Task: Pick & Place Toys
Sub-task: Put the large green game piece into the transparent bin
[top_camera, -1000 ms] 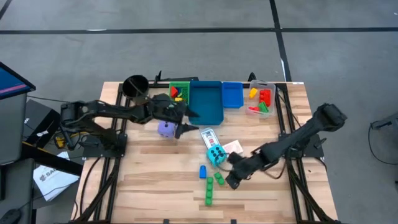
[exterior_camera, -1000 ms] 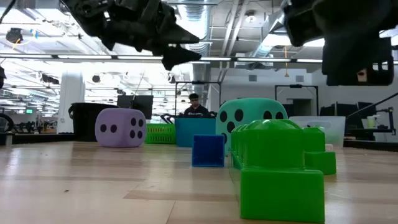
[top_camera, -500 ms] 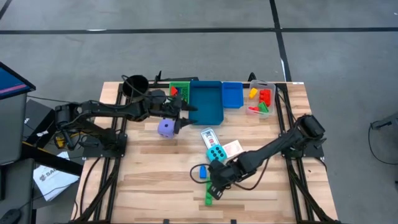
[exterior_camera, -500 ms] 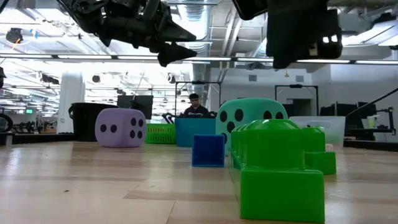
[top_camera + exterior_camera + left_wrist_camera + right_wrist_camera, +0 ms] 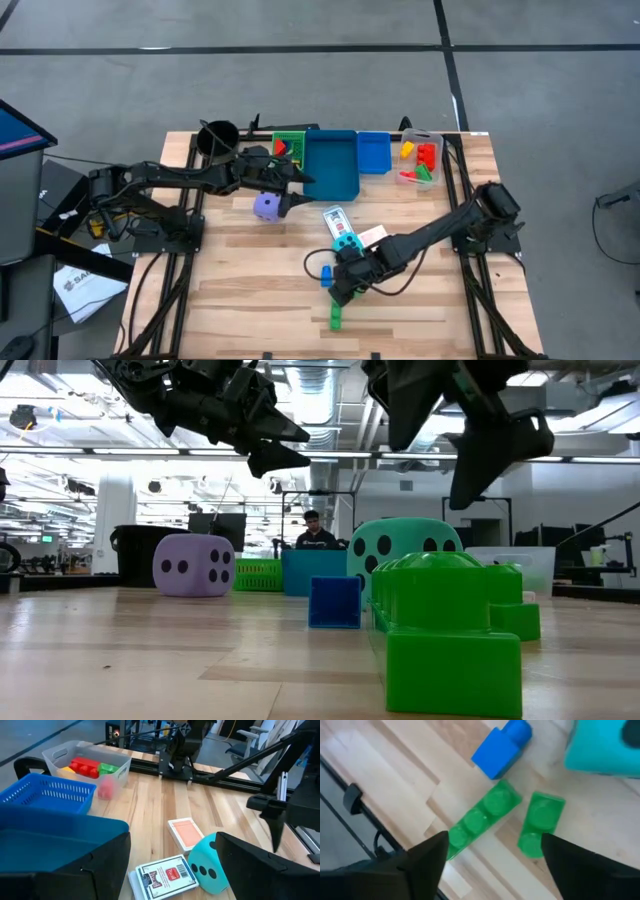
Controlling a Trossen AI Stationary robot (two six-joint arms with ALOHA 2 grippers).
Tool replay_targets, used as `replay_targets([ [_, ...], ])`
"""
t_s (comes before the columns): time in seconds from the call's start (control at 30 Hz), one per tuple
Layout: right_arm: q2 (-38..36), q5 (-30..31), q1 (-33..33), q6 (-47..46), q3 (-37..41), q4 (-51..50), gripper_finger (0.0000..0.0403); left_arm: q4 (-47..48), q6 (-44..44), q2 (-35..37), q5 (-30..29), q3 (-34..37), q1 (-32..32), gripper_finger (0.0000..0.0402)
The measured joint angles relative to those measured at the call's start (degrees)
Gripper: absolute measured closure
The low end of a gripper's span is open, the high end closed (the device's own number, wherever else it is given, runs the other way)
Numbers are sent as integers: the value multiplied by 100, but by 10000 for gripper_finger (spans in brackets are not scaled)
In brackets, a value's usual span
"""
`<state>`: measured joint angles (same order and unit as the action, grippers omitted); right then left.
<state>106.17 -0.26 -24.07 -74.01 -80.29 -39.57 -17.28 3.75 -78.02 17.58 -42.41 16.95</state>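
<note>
Near the table's front middle lie a blue brick [image 5: 501, 747], a long green brick [image 5: 480, 820] and a short green brick [image 5: 540, 822], all flat on the wood. My right gripper [image 5: 338, 290] hangs open above them, pointing steeply down, touching nothing. Just beyond sit a cyan dotted die [image 5: 347, 243], a box of playing cards [image 5: 335, 218] and a second such box. A purple die [image 5: 266, 206] rests left of them. My left gripper [image 5: 297, 193] is open in the air beside the purple die, near the big blue bin [image 5: 332, 163].
Along the far edge stand a black cup [image 5: 217, 137], a green basket [image 5: 288, 147] with bricks, the big blue bin, a small blue basket [image 5: 373, 152] and a clear bin [image 5: 420, 160] holding red, yellow and green bricks. A person shows far behind the table in the low view.
My right gripper has swung toward the table's left, from beside the cyan die to above the blue and green bricks, tipping more steeply downward, and its fingers have opened. The bricks and dice have stayed where they were.
</note>
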Motion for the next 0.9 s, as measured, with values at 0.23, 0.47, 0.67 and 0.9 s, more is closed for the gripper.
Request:
replay_targets([
  [0.23, 0, -12, 180, 26, 0, -434, 68, 84, 0, 0, 13, 2, 0, 117],
  [0.47, 0, -14, 213, 34, 2, -803, 86, 240, 0, 0, 11, 1, 0, 117],
  [0.67, 0, -13, 211, 48, 2, -783, 88, 249, 0, -2, 9, 2, 0, 117],
  [0.9, 0, 51, 211, -55, 254, -710, 89, 249, 0, -2, -11, 2, 0, 117],
])
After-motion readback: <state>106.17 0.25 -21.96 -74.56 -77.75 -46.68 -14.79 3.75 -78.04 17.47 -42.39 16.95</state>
